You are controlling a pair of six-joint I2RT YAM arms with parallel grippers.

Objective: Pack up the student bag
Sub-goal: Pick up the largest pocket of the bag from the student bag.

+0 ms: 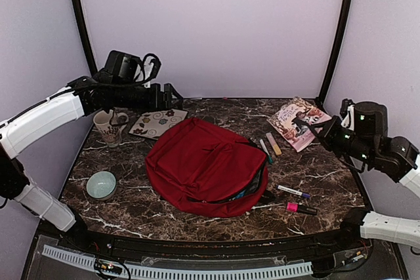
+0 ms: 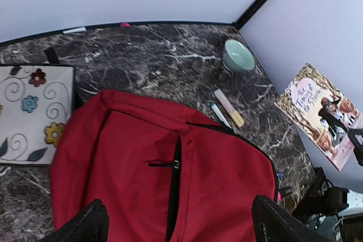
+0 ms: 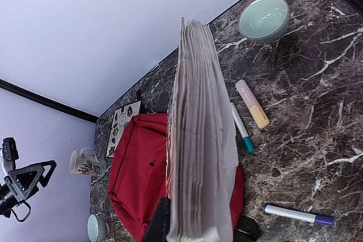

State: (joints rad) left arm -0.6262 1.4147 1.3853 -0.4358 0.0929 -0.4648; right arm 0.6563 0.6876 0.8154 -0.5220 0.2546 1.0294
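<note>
The student bag (image 1: pixel 203 165) is a dark-red backpack lying flat mid-table, its side zip open towards the right. My left gripper (image 1: pixel 174 95) hangs in the air behind and left of the bag. In its wrist view it (image 2: pixel 178 225) stands open above the bag (image 2: pixel 142 162), with nothing between its fingers. My right gripper (image 1: pixel 306 124) hovers at the back right, shut on a paperback book (image 1: pixel 295 121). In the right wrist view the book (image 3: pixel 201 140) stands on edge between the two fingers (image 3: pixel 160 222), and the bag (image 3: pixel 136 168) lies below it.
A mug (image 1: pixel 108 127) and a flowered tile (image 1: pixel 157 122) sit at the back left, with a pale green bowl (image 1: pixel 102 185) nearer. A second bowl (image 3: pixel 264 18) stands at the back right. A highlighter (image 1: pixel 273 143), teal pen (image 1: pixel 265 151), purple-capped marker (image 1: pixel 293 192) and pink marker (image 1: pixel 300 208) lie right of the bag.
</note>
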